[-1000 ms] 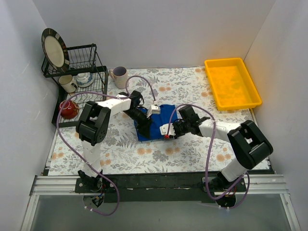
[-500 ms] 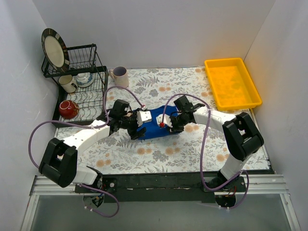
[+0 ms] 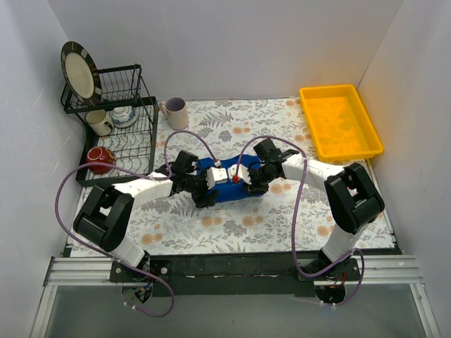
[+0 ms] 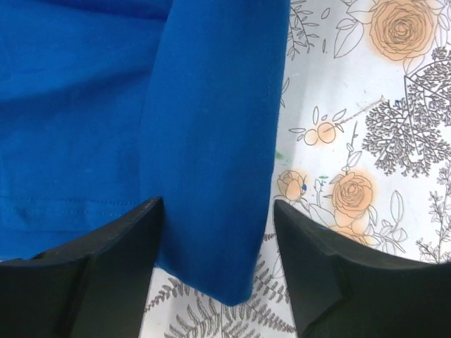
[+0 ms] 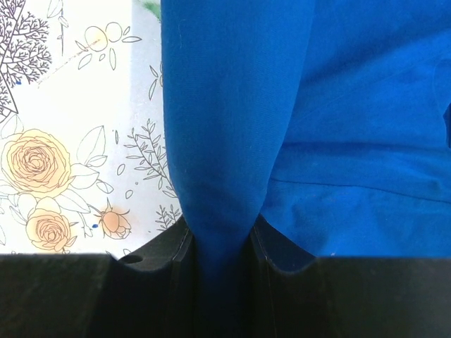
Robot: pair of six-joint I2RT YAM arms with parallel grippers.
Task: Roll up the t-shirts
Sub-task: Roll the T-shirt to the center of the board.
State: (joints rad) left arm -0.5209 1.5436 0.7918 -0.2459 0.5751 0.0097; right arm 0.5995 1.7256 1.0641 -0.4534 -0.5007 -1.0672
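One royal-blue t-shirt point(image 3: 229, 193) lies bunched into a thick roll in the middle of the floral cloth; its print is hidden. My left gripper point(image 3: 209, 190) is at the roll's left end. In the left wrist view it point(image 4: 218, 211) is open, its fingers point(image 4: 120, 253) straddling the rolled end of the t-shirt point(image 4: 211, 141), with a gap on the right side. My right gripper point(image 3: 248, 184) is at the right end. In the right wrist view it point(image 5: 220, 232) is shut on a pinched fold of the t-shirt point(image 5: 225, 105).
A black dish rack point(image 3: 116, 134) with a plate point(image 3: 77, 69), cups and a red cup point(image 3: 101, 159) stands at the back left. A white mug point(image 3: 175, 111) sits behind the shirt. A yellow tray point(image 3: 341, 122) is at the back right. White walls close in the sides.
My left arm has turned and its gripper has opened around the roll's left end. My right gripper has stayed in place, still holding its fold.
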